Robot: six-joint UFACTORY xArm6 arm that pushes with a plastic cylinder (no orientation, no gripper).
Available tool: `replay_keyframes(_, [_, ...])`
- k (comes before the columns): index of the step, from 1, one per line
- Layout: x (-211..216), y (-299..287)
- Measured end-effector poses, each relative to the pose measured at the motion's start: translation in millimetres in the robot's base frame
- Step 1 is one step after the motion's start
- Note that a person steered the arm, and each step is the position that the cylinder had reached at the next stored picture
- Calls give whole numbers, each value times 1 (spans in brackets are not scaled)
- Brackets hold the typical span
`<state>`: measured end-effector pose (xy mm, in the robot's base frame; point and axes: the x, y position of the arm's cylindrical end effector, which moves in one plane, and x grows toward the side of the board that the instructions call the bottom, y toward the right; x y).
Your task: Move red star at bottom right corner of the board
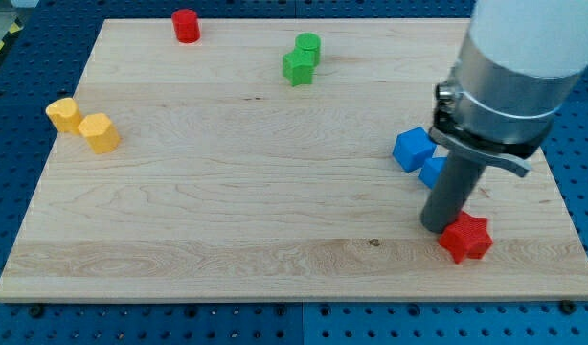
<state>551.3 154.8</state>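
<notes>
The red star (pixel 465 238) lies on the wooden board (pixel 275 172) near the view's bottom right. My tip (pixel 438 226) rests on the board touching the star's upper left side. Two blue blocks sit just above: a blue cube (pixel 413 149) and another blue block (pixel 434 171) partly hidden behind the rod.
A red cylinder (pixel 186 25) stands at the view's top left. Two green blocks (pixel 302 57) touch at the top centre. Two yellow blocks (pixel 62 113) (pixel 100 132) sit at the left edge. The arm's grey body (pixel 509 77) covers the board's upper right.
</notes>
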Motion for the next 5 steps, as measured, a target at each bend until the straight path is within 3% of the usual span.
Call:
replay_keyframes(2, [53, 1])
replay_keyframes(5, [54, 56])
